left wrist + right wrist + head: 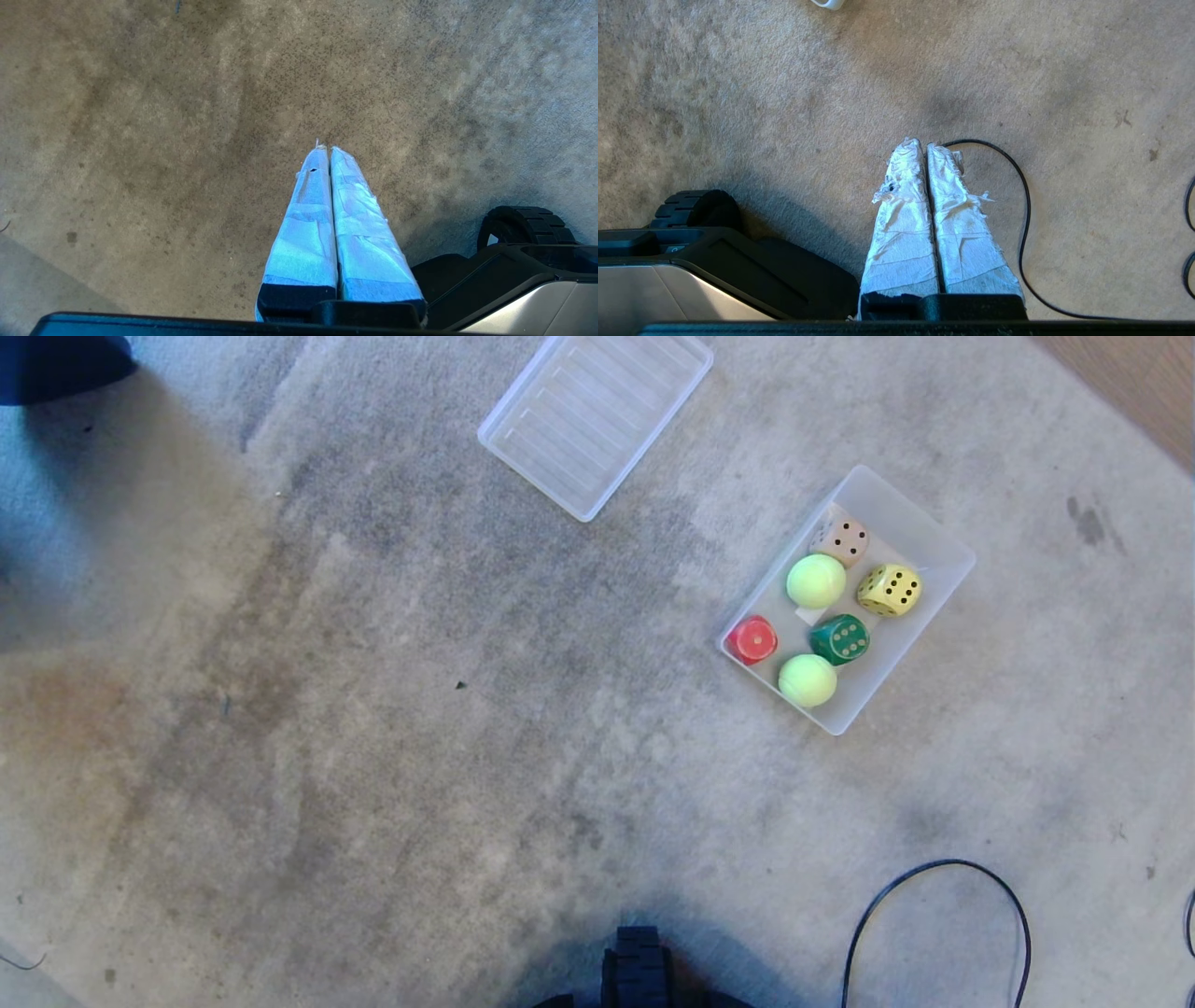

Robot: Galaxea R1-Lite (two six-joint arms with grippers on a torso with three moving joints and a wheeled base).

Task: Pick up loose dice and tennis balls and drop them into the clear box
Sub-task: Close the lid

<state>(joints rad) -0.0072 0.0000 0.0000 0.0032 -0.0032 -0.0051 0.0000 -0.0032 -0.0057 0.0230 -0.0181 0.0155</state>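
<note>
Six pieces lie inside the translucent rectangular plastic box (pixel 934 537) on the grey carpet (pixel 373 709): two fuzzy yellow-green tennis balls (pixel 815 581) and four rounded dice (pixel 889 589), red, yellow, green and beige. Both tape-wrapped grippers, left gripper (pixel 326 148) and right gripper (pixel 923 143), hang pressed together and empty beside the robot's base.

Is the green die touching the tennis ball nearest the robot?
Cannot tell. In the head view the green die and that tennis ball meet edge to edge inside the box, showing neither gap nor contact plainly.
</note>
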